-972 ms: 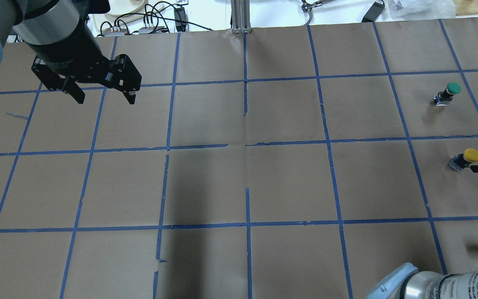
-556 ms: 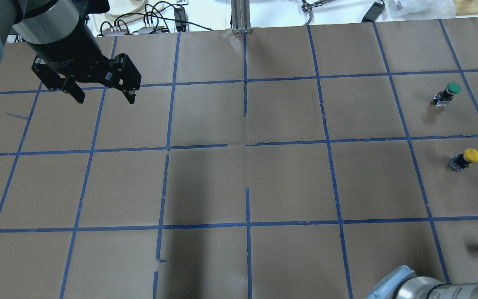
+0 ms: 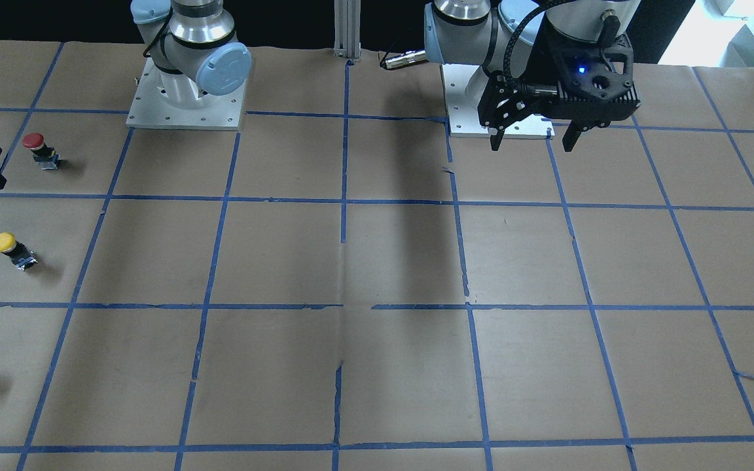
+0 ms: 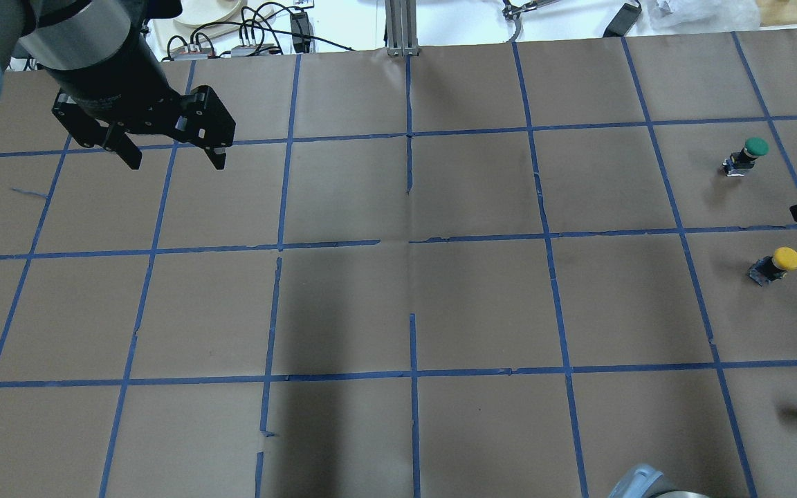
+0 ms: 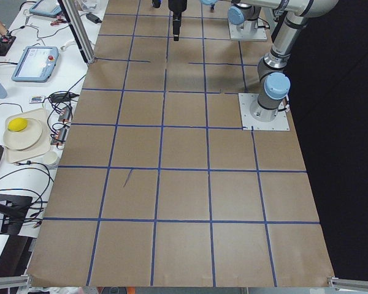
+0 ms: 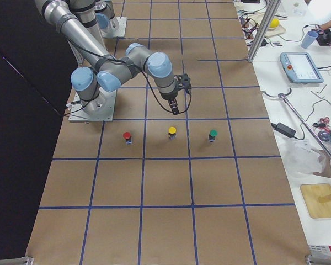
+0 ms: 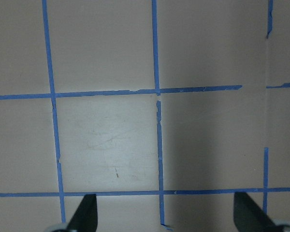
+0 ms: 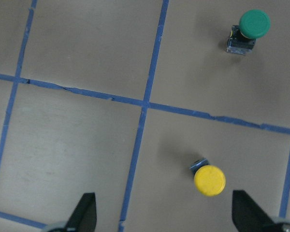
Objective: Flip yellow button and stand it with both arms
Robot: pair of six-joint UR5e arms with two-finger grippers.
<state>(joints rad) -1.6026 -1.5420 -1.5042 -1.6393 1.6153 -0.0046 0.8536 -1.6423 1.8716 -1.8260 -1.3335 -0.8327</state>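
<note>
Standing nearest the robot's base was a red button (image 6: pixel 127 136); next in the row the yellow button (image 4: pixel 777 263) stood upright on the counter (image 4: pixel 481 304), cap up and touched by nothing, with a green button (image 4: pixel 748 153) farther out. The right gripper (image 8: pixel 163 217) hung above the counter near the yellow button, fingers wide apart and holding nothing. Far across the taped grid the left gripper (image 4: pixel 176 162) hovered with its fingers likewise spread.
</note>
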